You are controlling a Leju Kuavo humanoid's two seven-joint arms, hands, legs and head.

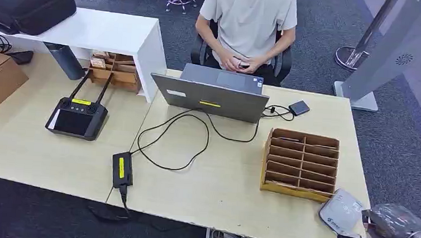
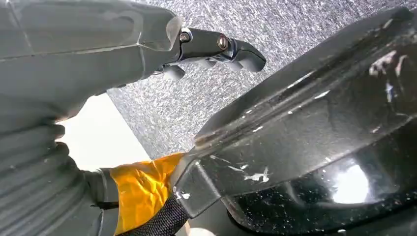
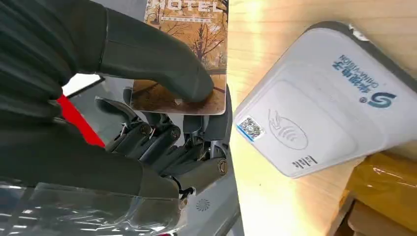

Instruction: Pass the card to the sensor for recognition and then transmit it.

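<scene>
While the right hand (image 3: 162,123) pinches the card (image 3: 189,54) between its thick thumb on the printed face and the darker fingers (image 3: 147,140) underneath, the card sits just beside the white sensor (image 3: 324,98) without clearly touching it, over the near right edge of the table (image 1: 220,192). From the head view this hand (image 1: 390,232) is at the table's near right corner, next to the sensor (image 1: 343,211). Just behind the sensor stands a cardboard box (image 1: 300,163) divided into rows of narrow slots; what, if anything, lies in the slots cannot be made out. Farther back a grey laptop (image 1: 213,94) stands open, facing a seated person (image 1: 248,26), with black cables looping from it to a power brick (image 1: 122,170) at the near edge. A wooden tray (image 1: 113,70) under the white shelf (image 1: 91,29) holds small boxes. The left hand (image 2: 216,51) hangs above grey carpet, fingers open and holding nothing.
</scene>
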